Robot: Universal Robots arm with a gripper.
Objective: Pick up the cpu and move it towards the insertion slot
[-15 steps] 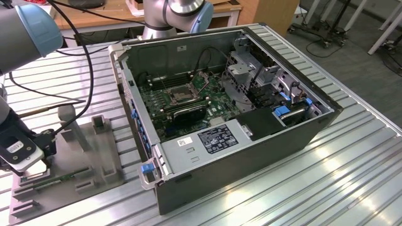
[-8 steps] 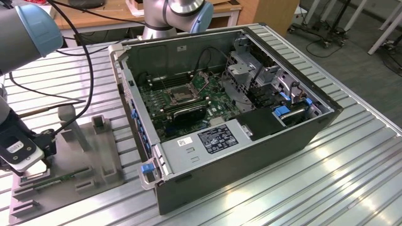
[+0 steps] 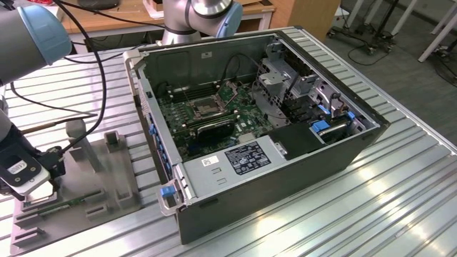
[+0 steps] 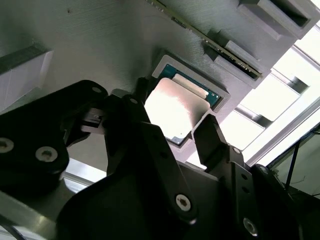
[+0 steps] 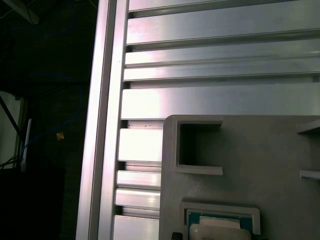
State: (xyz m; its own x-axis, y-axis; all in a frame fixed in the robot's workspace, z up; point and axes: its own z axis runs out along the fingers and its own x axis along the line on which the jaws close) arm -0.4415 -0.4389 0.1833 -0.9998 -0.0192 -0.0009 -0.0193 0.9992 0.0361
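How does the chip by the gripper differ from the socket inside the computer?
The chip is bright silver; the socket is dark within a shiny frame. The chip lies in a grey holder outside the computer case; the socket sits on the green board inside it. The gripper is at the chip, far from the socket. Both are square.

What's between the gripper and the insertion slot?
In the exterior view, the gray fixture's posts and the computer case's wall separate gripper and insertion slot.
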